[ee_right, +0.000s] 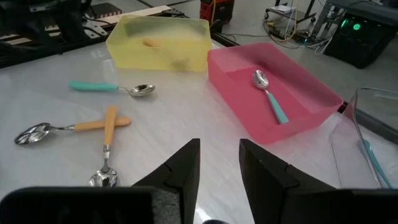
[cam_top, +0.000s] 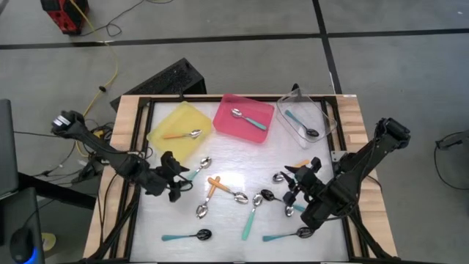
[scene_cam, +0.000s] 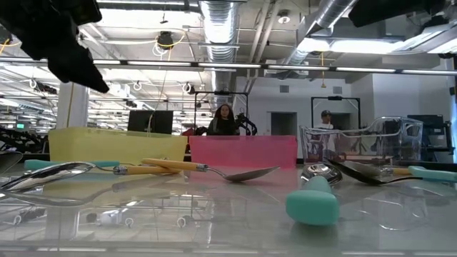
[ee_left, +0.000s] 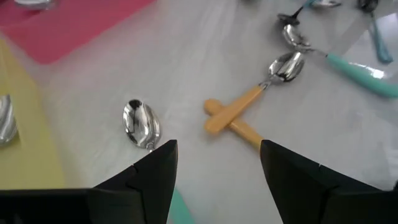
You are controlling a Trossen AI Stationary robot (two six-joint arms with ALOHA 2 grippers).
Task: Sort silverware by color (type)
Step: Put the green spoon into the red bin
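Sorting status: three spoons already binned, about ten loose on the worktop; judged early to midway.
Yellow tray: one orange spoon, silver bowl.
Pink tray: one teal spoon, silver bowl.
Clear tray: one teal spoon, dark bowl.
Crossed pair: two orange-handled spoons lying across one another mid-worktop, touching at the handles.
Teal spoon by left arm: silver bowl, just beside the left claw.
Front row: three teal spoons near the front edge.
Right cluster: several spoons bunched under the right claw; count unclear.
Left claw: hovers above the worktop left of centre, jaws about half open, holding nothing; crossed pair ahead of it.
Right claw: hovers over the right cluster, jaws narrowly parted, holding nothing.
Handling, judged: light, rigid pieces; polished bowls likely slick on the glossy worktop, so a nudge may skid them.
Grip point, judged: mid-handle, across the plastic, not the bowl.
Risk, judged: lifting one of the crossed pair may drag its partner; take the upper one first.
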